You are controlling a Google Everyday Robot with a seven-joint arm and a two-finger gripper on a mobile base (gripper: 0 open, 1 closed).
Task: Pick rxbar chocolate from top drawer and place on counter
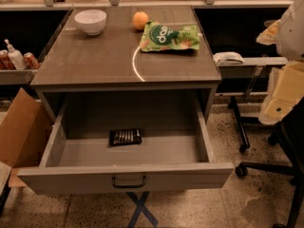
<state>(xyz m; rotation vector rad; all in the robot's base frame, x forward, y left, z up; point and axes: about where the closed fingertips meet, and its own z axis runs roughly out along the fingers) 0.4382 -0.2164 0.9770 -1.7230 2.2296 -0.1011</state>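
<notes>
**Grey worktop [95,61] over an open drawer [52,146], snack bar [125,137] inside**

Wood-grain worktop fills the upper middle of the frame, and a thin pale curved line [135,63] runs across it. At its upper left stands a white bowl [90,21]. An orange [140,20] sits near the far edge, just beside a green bag [170,37] that lies flat to its right.

Below the worktop the wide grey drawer is pulled well out toward the bottom of the frame. Its dark handle [129,182] sits at the centre of the front panel. The black-wrapped snack bar lies flat on the drawer floor, a little left of centre and clear of the walls.

A cardboard box [19,127] leans at the lower left. A dark chair [287,146] stands on the speckled floor [228,208] at the right.

The gripper is at the right edge of the frame, and its jaws are apart.
</notes>
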